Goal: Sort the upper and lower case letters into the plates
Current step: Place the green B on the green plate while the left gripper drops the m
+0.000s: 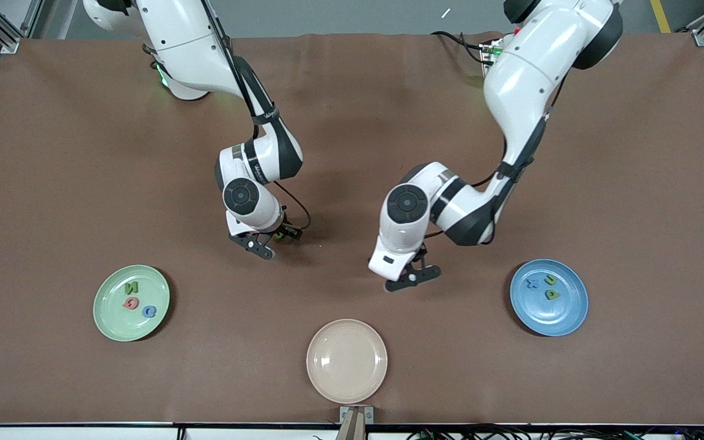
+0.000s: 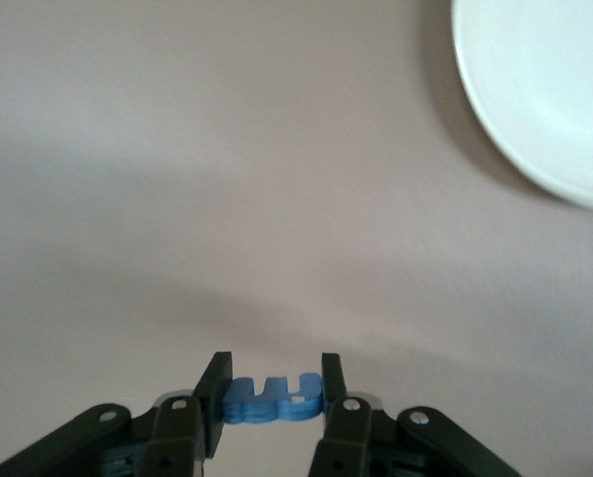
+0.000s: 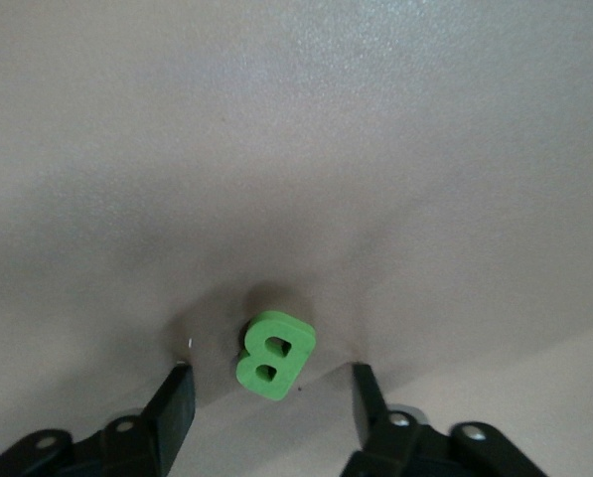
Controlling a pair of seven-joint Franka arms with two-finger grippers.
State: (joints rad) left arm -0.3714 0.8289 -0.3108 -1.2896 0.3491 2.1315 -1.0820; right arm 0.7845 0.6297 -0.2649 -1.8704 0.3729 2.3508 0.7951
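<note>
My left gripper (image 1: 413,279) is shut on a small blue letter (image 2: 273,399), over bare table between the cream plate and the blue plate (image 1: 566,321). My right gripper (image 3: 271,376) is open and low over the table, with the green B (image 3: 274,355) lying flat between its fingers; it also shows in the front view (image 1: 263,243). The pale green plate (image 1: 110,318) holds the green M (image 1: 132,287), red Q (image 1: 130,302) and blue G (image 1: 150,311). The blue plate holds the blue x (image 1: 533,283), green u (image 1: 551,279) and green p (image 1: 552,294).
A cream-beige plate (image 1: 346,360) with nothing on it sits nearest the front camera at mid-table; its rim shows in the left wrist view (image 2: 534,89). The table is covered in brown cloth (image 1: 352,122).
</note>
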